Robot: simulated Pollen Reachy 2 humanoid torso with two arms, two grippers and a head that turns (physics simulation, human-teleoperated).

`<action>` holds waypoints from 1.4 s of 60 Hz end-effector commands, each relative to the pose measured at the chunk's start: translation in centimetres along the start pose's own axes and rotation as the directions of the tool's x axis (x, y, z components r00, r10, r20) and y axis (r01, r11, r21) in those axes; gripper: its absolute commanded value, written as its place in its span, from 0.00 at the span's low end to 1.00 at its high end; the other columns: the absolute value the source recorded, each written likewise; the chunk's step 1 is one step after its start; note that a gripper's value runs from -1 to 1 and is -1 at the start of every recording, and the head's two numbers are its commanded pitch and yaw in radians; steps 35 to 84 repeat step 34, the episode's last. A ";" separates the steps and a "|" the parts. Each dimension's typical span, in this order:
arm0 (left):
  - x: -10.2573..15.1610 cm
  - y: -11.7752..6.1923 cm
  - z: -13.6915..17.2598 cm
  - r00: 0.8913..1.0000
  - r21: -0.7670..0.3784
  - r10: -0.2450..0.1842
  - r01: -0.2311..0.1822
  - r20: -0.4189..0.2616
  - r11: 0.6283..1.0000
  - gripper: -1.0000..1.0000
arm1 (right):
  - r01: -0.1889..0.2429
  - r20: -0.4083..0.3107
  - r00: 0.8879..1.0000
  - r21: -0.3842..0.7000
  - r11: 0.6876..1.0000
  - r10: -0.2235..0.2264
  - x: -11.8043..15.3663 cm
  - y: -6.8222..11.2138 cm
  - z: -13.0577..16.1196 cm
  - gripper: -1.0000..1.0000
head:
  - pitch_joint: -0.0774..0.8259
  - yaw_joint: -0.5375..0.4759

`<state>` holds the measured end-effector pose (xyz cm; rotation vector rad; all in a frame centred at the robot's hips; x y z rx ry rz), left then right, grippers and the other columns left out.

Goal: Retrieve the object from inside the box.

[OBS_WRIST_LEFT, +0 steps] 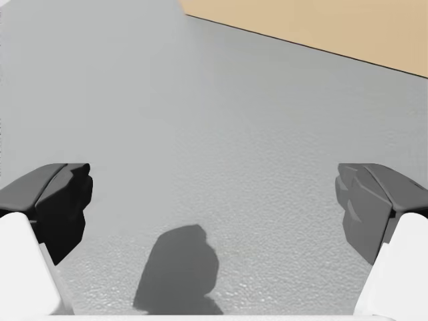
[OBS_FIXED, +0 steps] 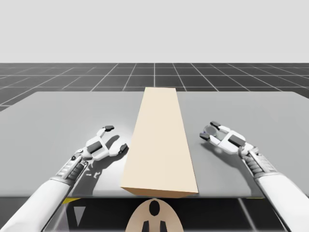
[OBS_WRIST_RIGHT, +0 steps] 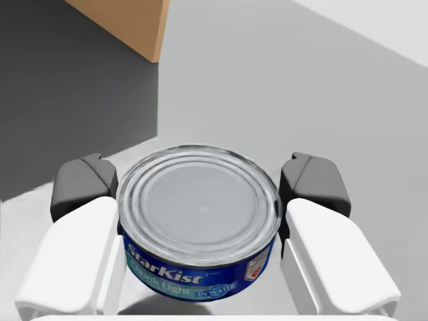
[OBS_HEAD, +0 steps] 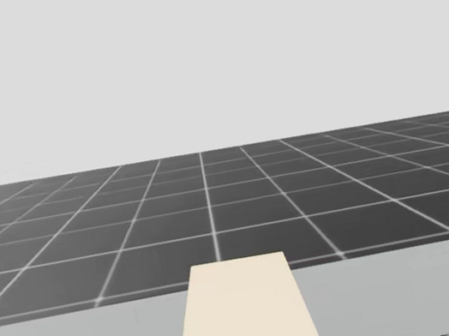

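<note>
A long closed beige box (OBS_FIXED: 159, 140) lies down the middle of the grey table (OBS_FIXED: 58, 116), its far end visible in the head view (OBS_HEAD: 241, 313). A low round blue can with a silver lid (OBS_WRIST_RIGHT: 197, 214) sits between the fingers of my right gripper (OBS_WRIST_RIGHT: 200, 182), which is shut on it from both sides. From above, that right gripper (OBS_FIXED: 209, 131) is right of the box, with a bit of the blue can (OBS_FIXED: 206, 130) at its tips. My left gripper (OBS_FIXED: 117, 138) is open over bare table left of the box, nothing between its fingers (OBS_WRIST_LEFT: 60, 200).
The box's side (OBS_WRIST_LEFT: 321, 27) stands ahead of the left gripper, and one box corner (OBS_WRIST_RIGHT: 127, 27) shows beyond the can. Dark gridded floor (OBS_HEAD: 215, 213) lies past the table's far edge. Bare table (OBS_FIXED: 260, 111) stretches on both sides of the box.
</note>
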<state>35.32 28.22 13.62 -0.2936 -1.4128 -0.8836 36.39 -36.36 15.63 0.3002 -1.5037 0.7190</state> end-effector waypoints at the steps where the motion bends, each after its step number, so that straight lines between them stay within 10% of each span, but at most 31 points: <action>1: 0.0 0.1 0.0 1.000 0.003 0.001 -0.001 0.001 1.000 0.00 | -0.052 0.055 0.997 -0.070 0.996 0.056 4.3 -3.6 -0.6 1.00 | 0.11 0.48; 34: -0.1 0.1 0.0 1.000 0.006 -0.002 0.002 -0.001 1.000 0.00 | -0.179 0.146 0.962 -0.298 0.938 0.230 21.1 -8.5 0.1 1.00 | 0.11 0.48; 84: -0.1 0.1 0.0 1.000 0.006 -0.002 0.002 -0.001 1.000 0.00 | -0.179 0.146 0.962 -0.298 0.938 0.230 21.1 -8.5 0.1 1.00 | 0.11 0.48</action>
